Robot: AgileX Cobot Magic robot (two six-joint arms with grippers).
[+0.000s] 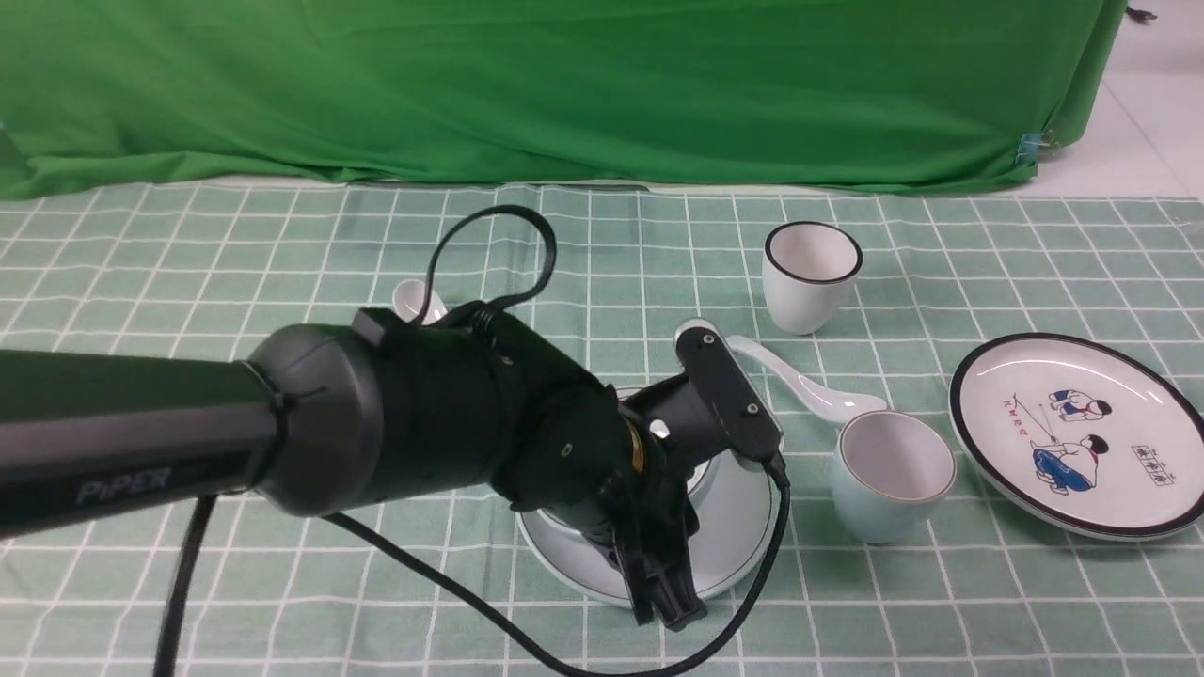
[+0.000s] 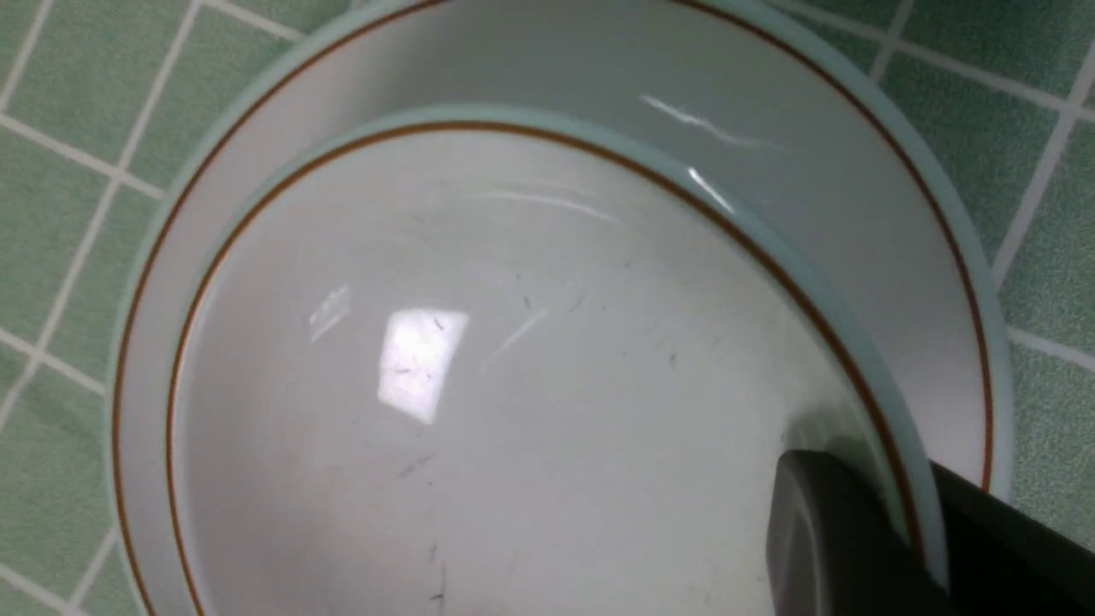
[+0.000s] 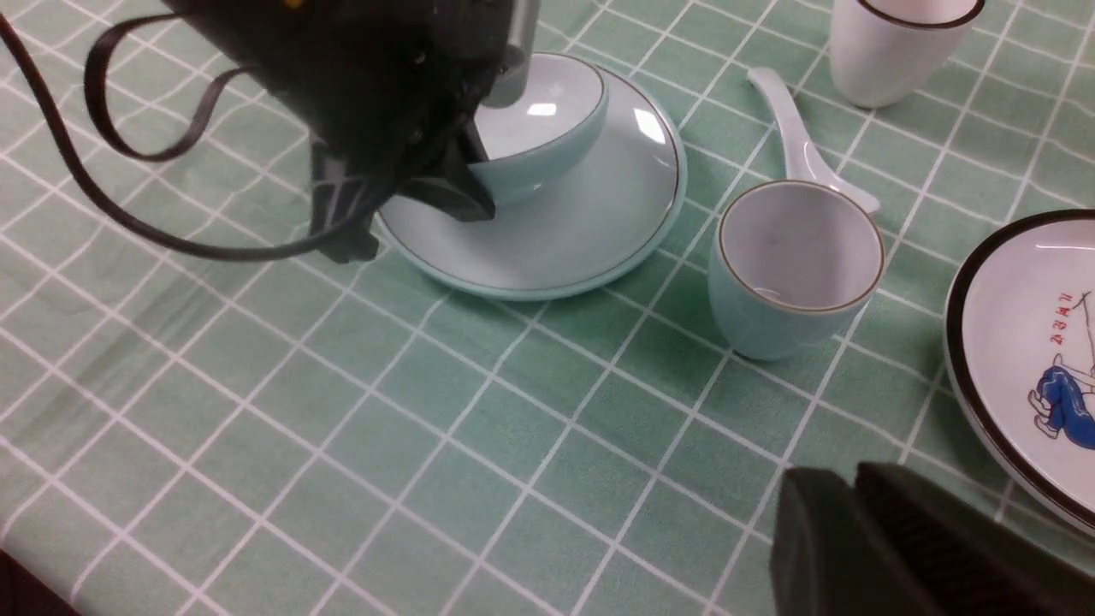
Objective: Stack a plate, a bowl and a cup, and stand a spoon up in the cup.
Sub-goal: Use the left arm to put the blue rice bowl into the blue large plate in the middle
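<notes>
Seating the bowl (image 3: 543, 120) on the plate (image 3: 582, 231) is being judged the step in hand. The bowl is being pinched at its rim by the left gripper (image 2: 920, 535), one finger inside and one outside. It is lying within the plate's rim, off centre and seemingly tilted; whether its base is sitting flat cannot be told. The right gripper (image 3: 855, 530) is hovering over the cloth (image 3: 257, 385) near the cup (image 3: 796, 257), jaws drawn close with nothing between. The cup is standing upright just beside the plate, with the spoon (image 3: 791, 137) lying behind it. Next, the bowl is probably needing to be levelled and released before the cup is taken up.
</notes>
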